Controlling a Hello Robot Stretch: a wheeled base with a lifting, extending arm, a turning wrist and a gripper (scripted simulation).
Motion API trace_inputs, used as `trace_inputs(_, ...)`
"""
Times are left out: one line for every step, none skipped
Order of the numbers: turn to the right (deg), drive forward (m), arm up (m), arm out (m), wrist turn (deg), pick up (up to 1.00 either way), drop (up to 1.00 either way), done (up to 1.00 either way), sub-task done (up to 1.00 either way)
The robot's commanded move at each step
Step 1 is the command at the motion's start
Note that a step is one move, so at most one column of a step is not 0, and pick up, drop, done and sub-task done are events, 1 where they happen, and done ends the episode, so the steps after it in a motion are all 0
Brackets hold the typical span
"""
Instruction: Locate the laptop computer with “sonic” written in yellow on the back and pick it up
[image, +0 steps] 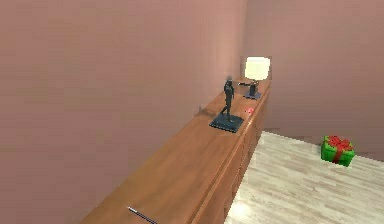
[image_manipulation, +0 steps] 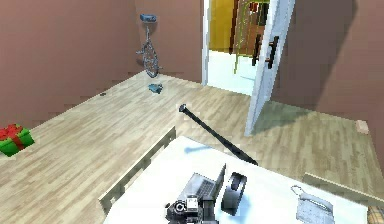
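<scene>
In the arm side view a dark square bar (image_manipulation: 212, 192) rises from the bottom edge over a white bed (image_manipulation: 270, 175). Left of the bar sits my gripper (image_manipulation: 181, 208), a dark body with pale marks, low over the white bed. I cannot tell whether it holds anything. A dark ring-shaped thing (image_manipulation: 236, 190) stands just right of the bar on the same bed. A pale grey thing (image_manipulation: 315, 206) lies farther right on it.
A long wooden sideboard (image: 190, 165) runs along the pink wall, bearing a dark statue (image: 228, 104), a lamp (image: 257, 70) and a thin rod (image: 141, 213). A green gift box (image: 338, 151) sits on the plank floor. A bat (image_manipulation: 214, 130) lies near the white open door (image_manipulation: 266, 60).
</scene>
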Motion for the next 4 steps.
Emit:
trace_inputs(0.0,0.0,0.0,0.0,45.0,0.0,0.0,0.0,0.0)
trace_inputs(0.0,0.0,0.0,0.0,45.0,0.0,0.0,0.0,0.0)
trace_inputs(0.0,0.0,0.0,0.0,45.0,0.0,0.0,0.0,0.0)
trace_inputs(0.0,0.0,0.0,0.0,24.0,0.0,0.0,0.0,0.0)
